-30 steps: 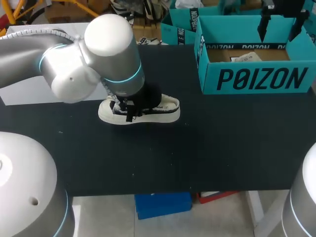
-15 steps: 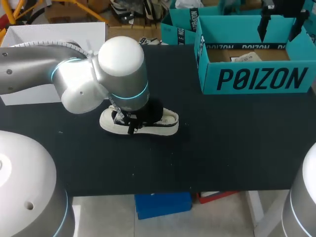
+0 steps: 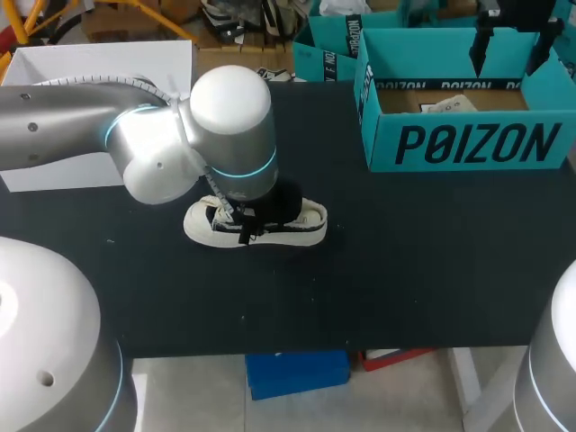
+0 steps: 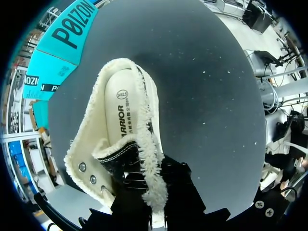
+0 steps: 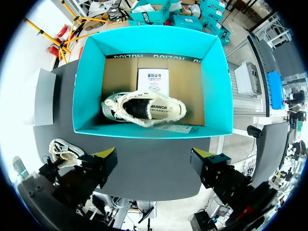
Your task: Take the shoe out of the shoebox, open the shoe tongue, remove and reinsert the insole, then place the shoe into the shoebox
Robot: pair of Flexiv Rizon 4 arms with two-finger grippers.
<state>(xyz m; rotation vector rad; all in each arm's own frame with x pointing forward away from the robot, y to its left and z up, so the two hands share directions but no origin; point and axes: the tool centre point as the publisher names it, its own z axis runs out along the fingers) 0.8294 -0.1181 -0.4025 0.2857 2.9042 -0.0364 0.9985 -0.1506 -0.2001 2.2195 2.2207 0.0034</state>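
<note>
One shoe [image 3: 304, 219] lies on its sole on the dark table [image 3: 405, 270], well short of the shoebox [image 3: 468, 144], toe toward the robot's left and heel toward its right. Over the past second the left arm [image 3: 229, 126] has moved down. The shoe has been lowered onto the table in its grip and now sits more squarely under the wrist. In the left wrist view the left tool [image 4: 156, 202] is down on the shoe's lace end. Its black fingers stand on either side of the fleece-lined side wall and appear clamped on it, though the yellow tips are hidden. Ahead of the tool the shoe's mouth gapes open, with the pale insole [image 4: 119, 103] lying flat inside and the heel pointing away. Farther back, the teal shoebox has not shifted and stands open at the table's far right. The right tool [image 5: 154, 154] hangs above it with its fingers spread wide and holding nothing. Below it, inside the box, a second shoe [image 5: 144, 108] lies near the front wall with a white card [image 5: 153, 79] behind it.
</note>
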